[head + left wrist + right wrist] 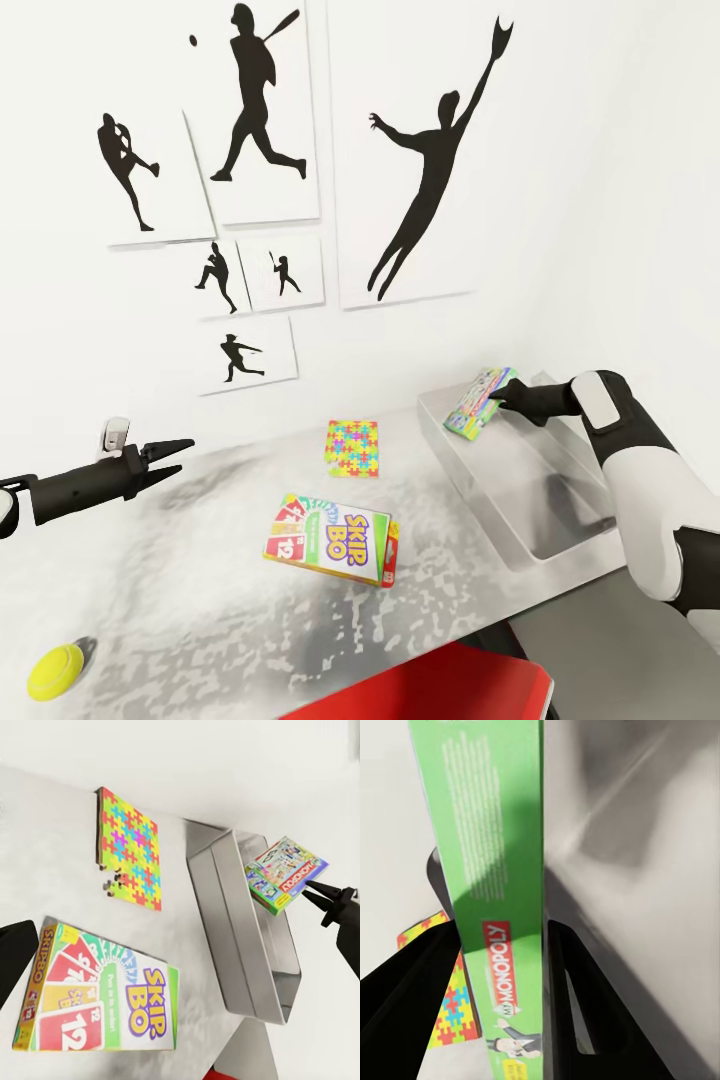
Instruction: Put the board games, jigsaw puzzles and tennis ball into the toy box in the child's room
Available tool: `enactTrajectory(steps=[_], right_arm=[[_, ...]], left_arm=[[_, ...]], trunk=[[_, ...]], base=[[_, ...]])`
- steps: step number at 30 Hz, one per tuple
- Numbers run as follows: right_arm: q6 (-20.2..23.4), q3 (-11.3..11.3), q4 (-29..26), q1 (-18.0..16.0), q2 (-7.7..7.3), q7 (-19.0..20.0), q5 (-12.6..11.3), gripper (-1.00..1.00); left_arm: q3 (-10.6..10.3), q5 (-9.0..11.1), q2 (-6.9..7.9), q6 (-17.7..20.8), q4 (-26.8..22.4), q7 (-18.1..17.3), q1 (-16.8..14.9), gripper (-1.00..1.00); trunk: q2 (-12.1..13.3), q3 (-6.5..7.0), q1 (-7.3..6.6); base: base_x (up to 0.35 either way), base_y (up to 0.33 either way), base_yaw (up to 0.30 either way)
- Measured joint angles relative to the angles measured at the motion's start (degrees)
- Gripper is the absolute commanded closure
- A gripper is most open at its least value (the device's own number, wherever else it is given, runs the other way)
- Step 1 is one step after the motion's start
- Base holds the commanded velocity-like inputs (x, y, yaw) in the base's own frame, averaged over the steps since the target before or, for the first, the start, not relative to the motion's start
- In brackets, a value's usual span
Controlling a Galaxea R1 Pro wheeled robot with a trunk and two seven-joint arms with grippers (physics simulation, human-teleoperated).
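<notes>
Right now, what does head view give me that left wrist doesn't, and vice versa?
Head view alone: the tennis ball at the table's near left corner, the left gripper open above the tabletop, the baseball silhouette pictures on the wall, and a red object below the table edge.

Left wrist alone: the Monopoly cover art and the loose pieces at the jigsaw's edge.

Both: the Skip-Bo box, the jigsaw puzzle, the toy box, and the right gripper holding the Monopoly box over the bin.

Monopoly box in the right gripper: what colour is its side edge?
Green, with a red Monopoly logo strip; the right wrist view shows the Monopoly box best, clamped in the right gripper.
</notes>
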Motion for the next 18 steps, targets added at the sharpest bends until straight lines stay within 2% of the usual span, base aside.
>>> enactTrajectory(steps=[13,18], right_arm=[[0.1,-0.1,0.1,0.0,0.15,-0.1,-0.1,1.00],[0.2,-0.1,0.1,0.0,0.16,-0.1,-0.1,1.00]], left_arm=[[0.0,0.0,0.00,0.0,0.0,0.0,0.0,-1.00],[0.0,0.0,0.00,0.0,0.0,0.0,0.0,-1.00]], trunk=[[0.0,0.23,0.00],[0.0,-0.07,0.00]], base=[[0.000,0.000,0.000],[0.000,0.000,0.000]])
